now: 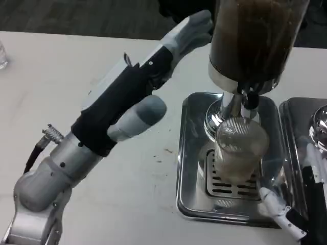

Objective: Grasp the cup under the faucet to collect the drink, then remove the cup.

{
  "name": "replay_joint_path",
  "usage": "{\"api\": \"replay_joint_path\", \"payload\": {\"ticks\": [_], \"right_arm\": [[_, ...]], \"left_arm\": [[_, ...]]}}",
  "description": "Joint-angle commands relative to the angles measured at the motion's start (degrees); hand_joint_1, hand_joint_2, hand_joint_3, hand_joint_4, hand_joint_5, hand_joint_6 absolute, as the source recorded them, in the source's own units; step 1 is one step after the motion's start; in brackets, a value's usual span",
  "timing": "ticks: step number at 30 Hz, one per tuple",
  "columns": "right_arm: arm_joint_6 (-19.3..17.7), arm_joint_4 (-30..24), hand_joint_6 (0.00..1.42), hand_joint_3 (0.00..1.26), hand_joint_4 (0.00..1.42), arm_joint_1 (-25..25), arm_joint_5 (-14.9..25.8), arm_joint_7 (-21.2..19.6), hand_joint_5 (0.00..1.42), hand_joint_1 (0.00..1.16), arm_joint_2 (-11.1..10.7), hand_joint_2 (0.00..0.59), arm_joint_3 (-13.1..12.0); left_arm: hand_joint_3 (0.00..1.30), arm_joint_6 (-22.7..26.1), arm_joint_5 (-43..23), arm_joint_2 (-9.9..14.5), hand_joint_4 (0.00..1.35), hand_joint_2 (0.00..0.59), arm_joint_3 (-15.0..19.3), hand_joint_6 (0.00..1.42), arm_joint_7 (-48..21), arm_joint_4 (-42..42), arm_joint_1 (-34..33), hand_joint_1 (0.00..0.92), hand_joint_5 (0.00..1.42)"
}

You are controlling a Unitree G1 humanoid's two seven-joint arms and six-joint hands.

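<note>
Where readable, unmarked ribbed cup (236, 153).

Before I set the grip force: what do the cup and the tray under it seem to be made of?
The cup looks like clear, ribbed plastic, perhaps glass: the drink and grille show through its wall. The drip tray looks like polished metal, likely stainless steel: mirror-bright, with reflections along its rim.
</note>
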Motion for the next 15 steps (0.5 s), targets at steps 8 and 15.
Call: {"api": "replay_joint_path", "payload": {"ticks": [8, 15], "right_arm": [[-1.72, 0.77, 0.03, 0.0, 0.0, -0.13, 0.89, -0.08, 0.0, 0.34, 0.2, 0.317, -1.16], [-2.07, 0.91, 0.03, 0.0, 0.0, 0.03, 0.95, -0.51, 0.0, 0.34, 1.0, 0.318, -0.75]], "left_arm": [[0.0, 0.47, 7.85, -7.58, 0.0, 0.075, -3.69, 0.0, -4.5, 6.93, -7.17, 0.0, 0.05], [0.0, -1.05, 12.05, -10.55, 0.0, 0.076, -5.48, 0.0, -4.66, 11.74, -9.34, 0.0, 0.06]]}}
